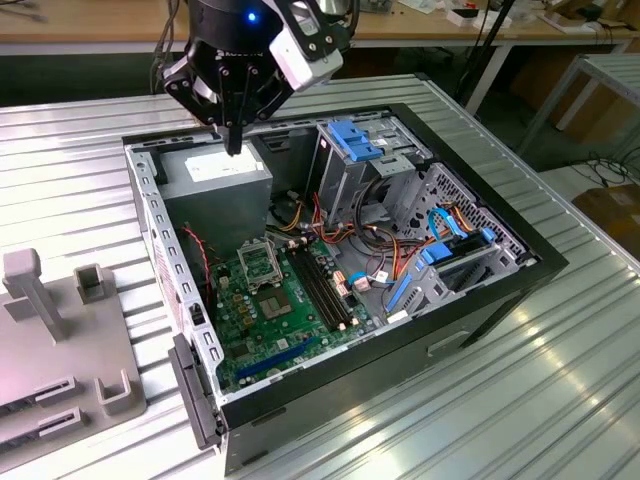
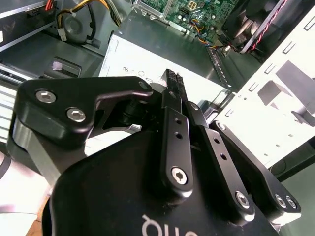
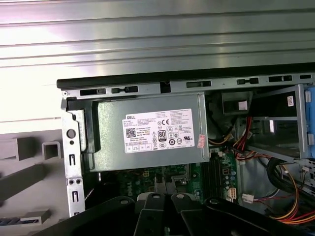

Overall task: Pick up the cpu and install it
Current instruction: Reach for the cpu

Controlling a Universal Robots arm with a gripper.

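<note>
With black metal gripper (image 2: 172,78) pinched together above grey boxy power supply (image 1: 215,175), move slowly. Avoid the black case rim (image 3: 147,77).

The exterior view stands off the arm, high above one corner of the open computer case (image 1: 540,262). It looks down at a slant, far enough back to take in the whole case with the power supply (image 1: 215,172) at its far side. The first wrist view looks straight down on the power supply (image 3: 147,132) from well above. The second wrist view sits close behind the gripper (image 2: 173,81) and faces past it toward the power supply (image 2: 142,61). All three views share the power supply.
</note>
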